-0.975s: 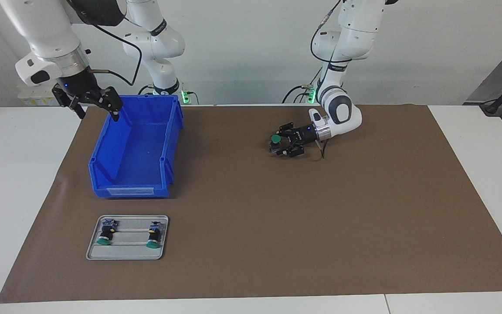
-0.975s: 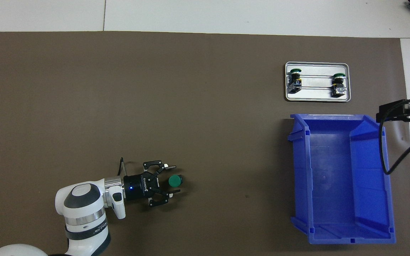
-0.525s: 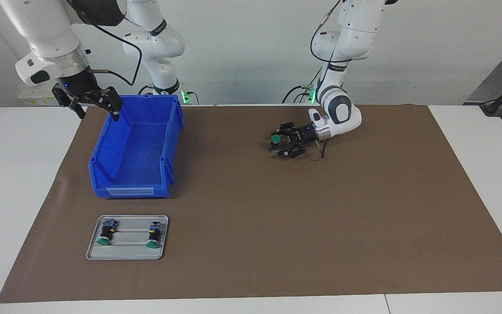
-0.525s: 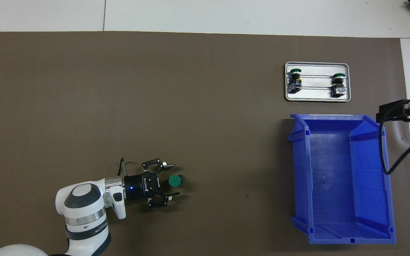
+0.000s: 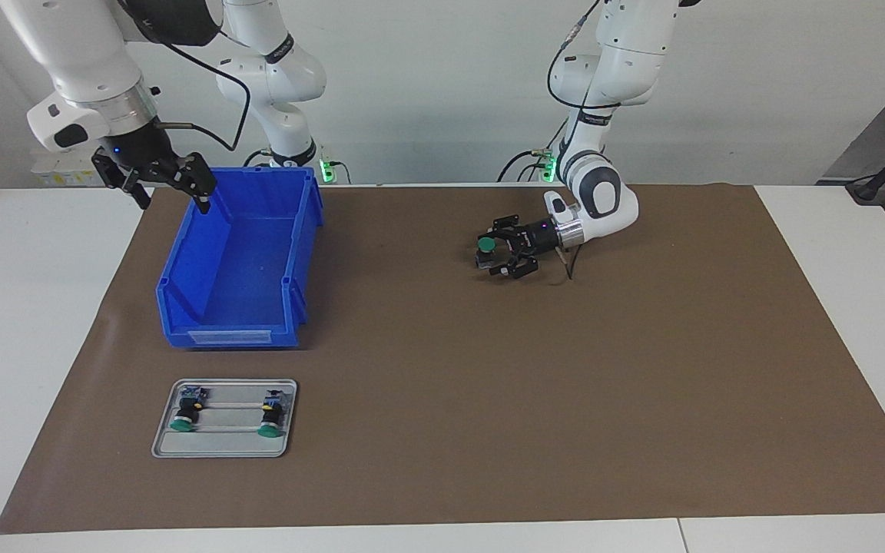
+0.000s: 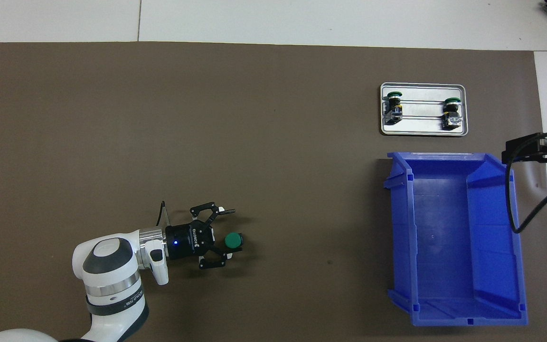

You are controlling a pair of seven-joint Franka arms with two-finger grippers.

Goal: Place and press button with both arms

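On the brown mat, the button (image 6: 233, 241) is standing upright between the left gripper's (image 6: 225, 234) spread jaws, unclamped; the right gripper (image 5: 166, 183), jaws apart, is waiting over the blue bin (image 5: 181, 307).

Bright, even, diffuse light from above. Soft, short shadows beside the blue bin (image 5: 236, 261) and under the left gripper (image 5: 498, 256). Mild sheen on the metal tray (image 6: 423, 132). Sharp throughout, without noticeable blur or edge distortion.
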